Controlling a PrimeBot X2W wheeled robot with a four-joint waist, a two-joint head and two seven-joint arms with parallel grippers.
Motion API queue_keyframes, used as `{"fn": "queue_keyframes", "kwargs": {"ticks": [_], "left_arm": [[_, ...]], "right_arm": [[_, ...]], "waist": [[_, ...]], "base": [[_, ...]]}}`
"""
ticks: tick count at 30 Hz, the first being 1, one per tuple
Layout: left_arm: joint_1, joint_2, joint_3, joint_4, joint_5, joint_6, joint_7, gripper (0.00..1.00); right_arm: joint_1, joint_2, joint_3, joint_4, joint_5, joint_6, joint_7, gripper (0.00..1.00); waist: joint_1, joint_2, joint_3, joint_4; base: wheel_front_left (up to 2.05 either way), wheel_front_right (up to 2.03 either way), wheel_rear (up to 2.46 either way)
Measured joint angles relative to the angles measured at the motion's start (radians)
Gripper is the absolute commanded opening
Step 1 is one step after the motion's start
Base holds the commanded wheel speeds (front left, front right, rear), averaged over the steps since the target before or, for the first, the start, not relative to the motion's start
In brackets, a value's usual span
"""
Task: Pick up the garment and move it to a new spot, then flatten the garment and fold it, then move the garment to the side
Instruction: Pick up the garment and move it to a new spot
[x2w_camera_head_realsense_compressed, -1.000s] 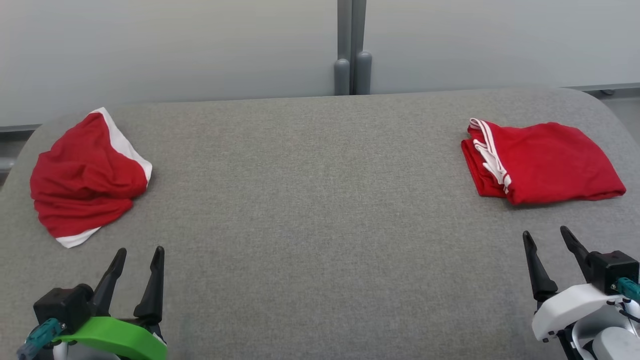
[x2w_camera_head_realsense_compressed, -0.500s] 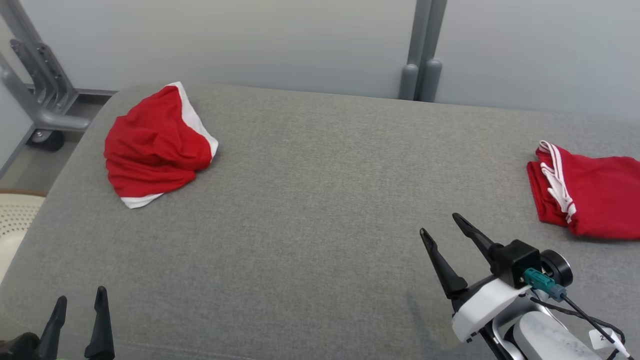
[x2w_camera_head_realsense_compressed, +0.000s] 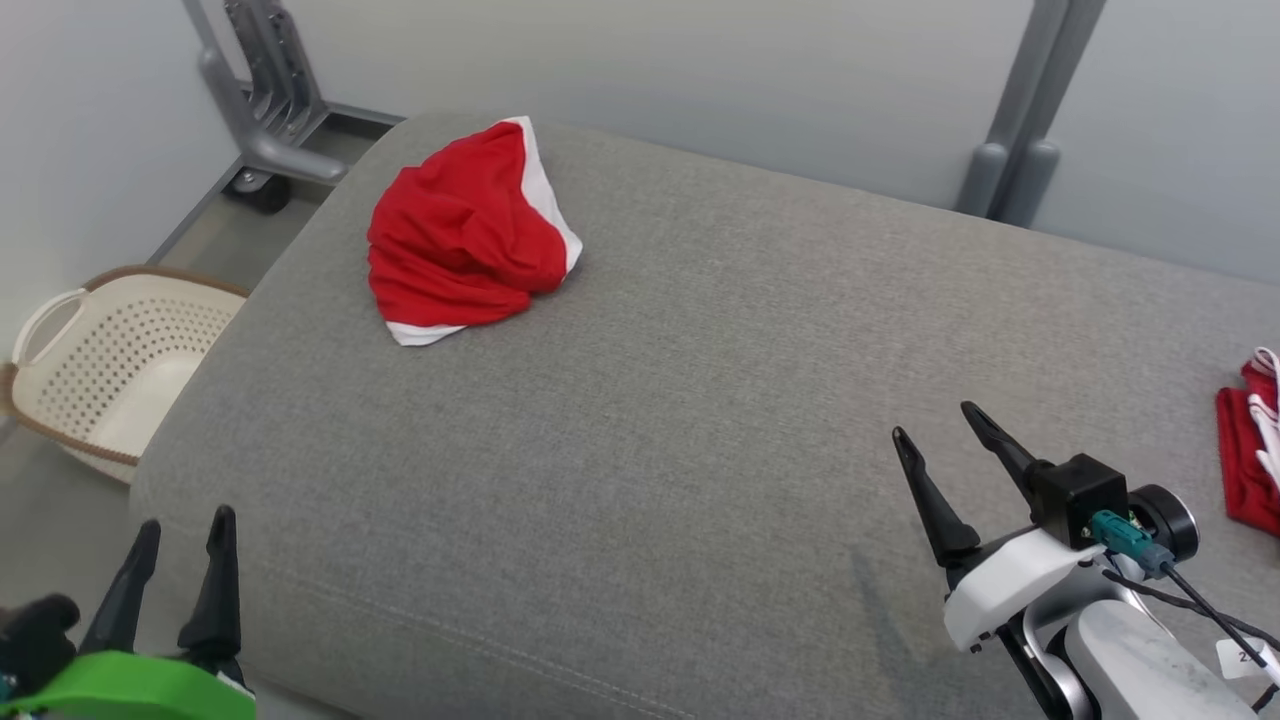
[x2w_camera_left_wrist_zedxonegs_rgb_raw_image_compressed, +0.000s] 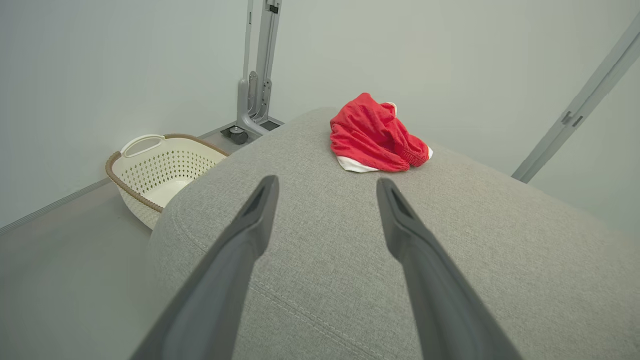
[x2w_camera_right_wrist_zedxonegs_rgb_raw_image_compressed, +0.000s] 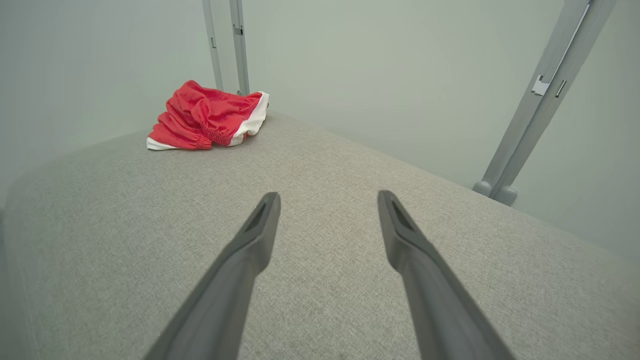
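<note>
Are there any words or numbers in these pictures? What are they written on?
On the white tag behind the right gripper: a mark like "2"; the rest is too small and cut off to read.
On the crumpled red garment, the folded red garment and the basket: no writing shows.

Grey table (x2w_camera_head_realsense_compressed: 700, 420): crumpled garment (x2w_camera_head_realsense_compressed: 455, 235), second cloth (x2w_camera_head_realsense_compressed: 1245, 470) (both red).
</note>
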Motion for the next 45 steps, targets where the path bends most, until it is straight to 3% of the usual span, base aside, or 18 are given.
{"fn": "queue_keyframes", "kwargs": {"ticks": [4, 13, 24, 31, 45], "left_arm": [[-0.105, 0.047, 0.004, 0.018, -0.052, -0.021, 0.102, 1.00], [-0.375, 0.158, 0.048, 0.097, -0.201, -0.008, 0.420, 1.00], [-0.628, 0.212, 0.133, 0.228, -0.355, 0.082, 0.683, 1.00], [-0.733, 0.248, 0.200, 0.255, -0.379, 0.093, 0.715, 1.00], [-0.926, 0.257, 0.231, 0.265, -0.416, 0.102, 0.755, 1.00]], "right_arm": [[-0.006, -0.022, -0.011, -0.026, -0.011, -0.001, 0.022, 1.00], [-0.092, -0.078, -0.008, -0.081, -0.043, 0.002, 0.082, 1.00], [-0.182, -0.111, 0.001, -0.172, -0.067, 0.030, 0.143, 1.00], [-0.239, -0.124, 0.000, -0.212, -0.077, 0.045, 0.164, 1.00], [-0.368, -0.160, -0.056, -0.288, -0.094, 0.045, 0.186, 1.00]], "waist": [[0.0000, 0.0000, 0.034, 0.031], [0.0000, 0.0000, 0.149, 0.031], [0.0001, 0.0000, 0.290, -0.070], [0.0001, 0.0000, 0.370, -0.136], [0.0002, 0.0000, 0.581, -0.246]], "base": [[0.00, 0.00, 0.00], [0.00, 0.00, 0.00], [0.00, 0.00, 0.00], [0.00, 0.00, 0.00], [0.00, 0.00, 0.00]]}}
